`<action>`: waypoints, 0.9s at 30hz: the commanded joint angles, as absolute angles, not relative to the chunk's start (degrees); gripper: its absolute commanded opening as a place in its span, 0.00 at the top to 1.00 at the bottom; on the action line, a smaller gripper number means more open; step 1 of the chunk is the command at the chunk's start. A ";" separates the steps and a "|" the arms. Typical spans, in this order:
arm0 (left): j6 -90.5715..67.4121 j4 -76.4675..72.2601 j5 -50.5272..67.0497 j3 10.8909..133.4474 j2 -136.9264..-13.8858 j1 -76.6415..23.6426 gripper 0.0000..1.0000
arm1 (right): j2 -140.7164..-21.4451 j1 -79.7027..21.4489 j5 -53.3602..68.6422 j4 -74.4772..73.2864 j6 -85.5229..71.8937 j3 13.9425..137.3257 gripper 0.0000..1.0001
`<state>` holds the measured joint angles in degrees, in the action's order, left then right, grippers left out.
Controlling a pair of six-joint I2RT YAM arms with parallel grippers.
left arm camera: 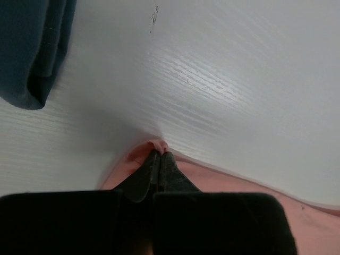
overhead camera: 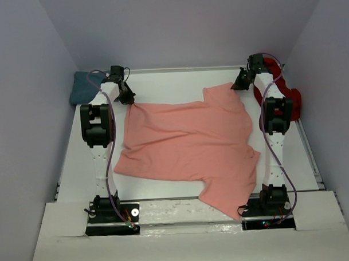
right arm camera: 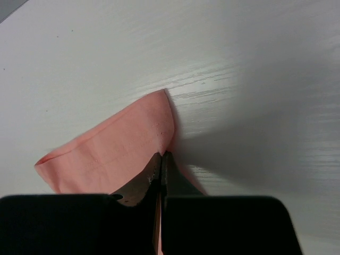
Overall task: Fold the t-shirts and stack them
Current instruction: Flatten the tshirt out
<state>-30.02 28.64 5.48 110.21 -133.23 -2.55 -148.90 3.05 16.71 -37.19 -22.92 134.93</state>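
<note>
Top external view: salmon-pink t-shirt (overhead camera: 189,144), spread near-flat across the middle of the counter (overhead camera: 178,79), held at 2 far corners.
Handling: light, limp cotton; likely to sag and crease when lifted, neither slippery nor fragile, so best taken at corners or edges and kept taut between both arms. Grips: left end effector (left arm camera: 159,162) clamped on the far-left corner, right end effector (right arm camera: 161,159) clamped on the far-right corner. Others: teal t-shirt (overhead camera: 81,88) folded at the counter's far left, dark red t-shirt (overhead camera: 293,100) heaped at its far right, both ungripped.

a lab rig: white table (overhead camera: 178,79) boxed in by plain walls (overhead camera: 25,113).
</note>
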 commanded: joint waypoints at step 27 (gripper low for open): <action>-30.50 27.60 10.55 127.79 -141.15 -1.67 1.00 | -143.61 5.10 18.37 -33.66 -25.75 140.36 1.00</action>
